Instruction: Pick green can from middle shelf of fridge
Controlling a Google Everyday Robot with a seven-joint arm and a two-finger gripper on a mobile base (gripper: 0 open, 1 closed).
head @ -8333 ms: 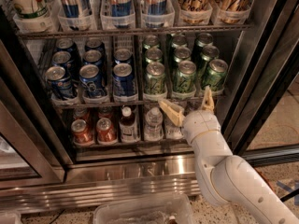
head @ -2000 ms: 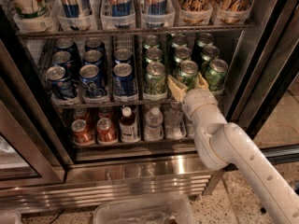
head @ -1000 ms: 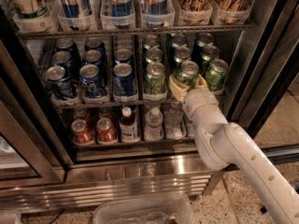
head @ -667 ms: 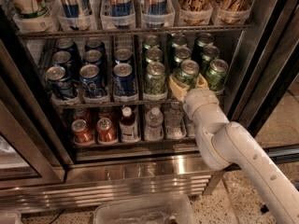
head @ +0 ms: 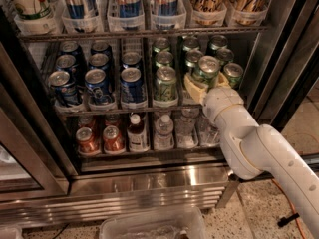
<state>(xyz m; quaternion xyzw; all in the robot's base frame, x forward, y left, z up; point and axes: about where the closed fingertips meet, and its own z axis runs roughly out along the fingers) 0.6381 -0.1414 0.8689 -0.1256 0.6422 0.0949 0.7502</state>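
The green can (head: 206, 69) stands at the front of the middle lane of green cans on the middle shelf (head: 114, 109) of the fridge (head: 149, 182). My gripper (head: 207, 85) reaches in from the lower right and is shut on this can, one pale finger on its left side and one on its right. The can sits slightly higher than the green can (head: 165, 83) to its left and the one (head: 233, 74) to its right. Dark blue cans (head: 132, 84) fill the left lanes of the shelf.
Tall slim cans (head: 128, 4) stand on the rack above. Red cans (head: 102, 139) and bottles (head: 164, 131) stand on the rack below. The dark door frame (head: 286, 59) is close on the right. A clear plastic bin (head: 152, 225) lies on the floor in front.
The gripper, which was open below the shelf, has closed around the front green can. Over the last second, can and gripper have shifted slightly up and to the right.
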